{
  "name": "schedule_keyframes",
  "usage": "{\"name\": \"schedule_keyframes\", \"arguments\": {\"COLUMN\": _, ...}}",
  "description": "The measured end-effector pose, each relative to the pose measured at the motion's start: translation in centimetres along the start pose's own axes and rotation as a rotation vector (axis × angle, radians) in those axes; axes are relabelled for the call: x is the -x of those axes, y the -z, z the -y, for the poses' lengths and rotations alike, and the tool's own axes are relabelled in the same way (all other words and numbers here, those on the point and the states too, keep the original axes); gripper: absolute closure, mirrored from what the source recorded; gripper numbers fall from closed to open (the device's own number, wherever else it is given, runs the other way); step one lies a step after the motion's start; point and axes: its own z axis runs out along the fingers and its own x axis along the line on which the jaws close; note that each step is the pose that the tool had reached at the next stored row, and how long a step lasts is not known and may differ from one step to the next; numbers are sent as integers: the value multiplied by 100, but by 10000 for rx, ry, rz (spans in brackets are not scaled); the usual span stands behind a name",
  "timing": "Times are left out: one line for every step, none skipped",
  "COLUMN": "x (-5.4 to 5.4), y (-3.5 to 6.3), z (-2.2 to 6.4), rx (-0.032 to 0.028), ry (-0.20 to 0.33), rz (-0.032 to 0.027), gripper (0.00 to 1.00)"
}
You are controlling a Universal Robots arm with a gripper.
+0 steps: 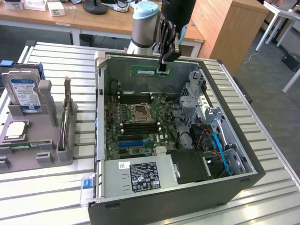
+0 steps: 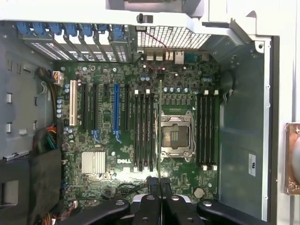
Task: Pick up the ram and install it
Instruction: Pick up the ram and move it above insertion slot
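**Inspector:** State of the gripper [image 1: 162,66]?

**Assistant:** It is closed on the ram [image 1: 146,71], pinching it near one end. The rest of the stick juts toward the exterior view's left, with its long edge level.

**Inspector:** And how does the ram stand relative to its seat?

**Assistant:** It hangs in the air over the open computer case [image 1: 101,93], touching nothing but the fingers. From the wrist it shows edge-on as a thin line. That line runs parallel to the black memory slots [image 2: 144,131], above the strip of motherboard [image 2: 187,187] between that bank and the CPU socket [image 2: 176,136]. In my judgement the long axis already agrees with the slots. The slots lie below the gripper and slightly to one side.

**Inspector:** Containers and contents?

**Assistant:** The case lies on its side with the panel off. It holds the motherboard, a power supply [image 1: 140,173] at the end nearest the exterior view, and a drive cage [image 1: 192,93] with blue cables [image 1: 220,150] on that view's right. The memory slots appear empty. Farther off, on the exterior view's left, a grey holder [image 1: 28,154] on the table [image 1: 47,197] carries an upright hard drive [image 1: 23,91] and a flat processor [image 1: 16,130].
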Motion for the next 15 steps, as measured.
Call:
{"name": "schedule_keyframes", "arguments": {"x": -1, "y": -17, "z": 0, "rx": 0, "ry": 0, "rz": 0, "gripper": 88}}
{"name": "schedule_keyframes", "arguments": {"x": -2, "y": -35, "z": 1, "rx": 0, "ry": 0, "rz": 0, "gripper": 88}}
{"name": "schedule_keyframes", "arguments": {"x": -3, "y": -51, "z": 1, "rx": 0, "ry": 0, "rz": -1, "gripper": 88}}
{"name": "schedule_keyframes", "arguments": {"x": -4, "y": -66, "z": 1, "rx": 0, "ry": 0, "rz": 0, "gripper": 88}}
{"name": "schedule_keyframes", "arguments": {"x": -5, "y": -81, "z": 1, "rx": 1, "ry": 0, "rz": -1, "gripper": 88}}
{"name": "schedule_keyframes", "arguments": {"x": -6, "y": -99, "z": 1, "rx": 1, "ry": -1, "rz": -2, "gripper": 88}}
{"name": "schedule_keyframes", "arguments": {"x": -7, "y": -117, "z": 2, "rx": 0, "ry": 0, "rz": 0, "gripper": 88}}
{"name": "schedule_keyframes", "arguments": {"x": -8, "y": -135, "z": 2, "rx": 0, "ry": 0, "rz": 0, "gripper": 88}}
{"name": "schedule_keyframes", "arguments": {"x": -8, "y": -152, "z": 3, "rx": 0, "ry": 0, "rz": 0, "gripper": 88}}
{"name": "schedule_keyframes", "arguments": {"x": -9, "y": -170, "z": 3, "rx": 0, "ry": 0, "rz": 0, "gripper": 88}}
{"name": "schedule_keyframes", "arguments": {"x": -10, "y": -187, "z": 3, "rx": 0, "ry": 0, "rz": 0, "gripper": 88}}
{"name": "schedule_keyframes", "arguments": {"x": -11, "y": -203, "z": 3, "rx": 0, "ry": 0, "rz": -1, "gripper": 88}}
{"name": "schedule_keyframes", "arguments": {"x": -12, "y": -221, "z": 3, "rx": 0, "ry": 0, "rz": 0, "gripper": 88}}
{"name": "schedule_keyframes", "arguments": {"x": -13, "y": -237, "z": 4, "rx": 0, "ry": 0, "rz": -1, "gripper": 88}}
{"name": "schedule_keyframes", "arguments": {"x": -14, "y": -254, "z": 4, "rx": 0, "ry": 0, "rz": -1, "gripper": 88}}
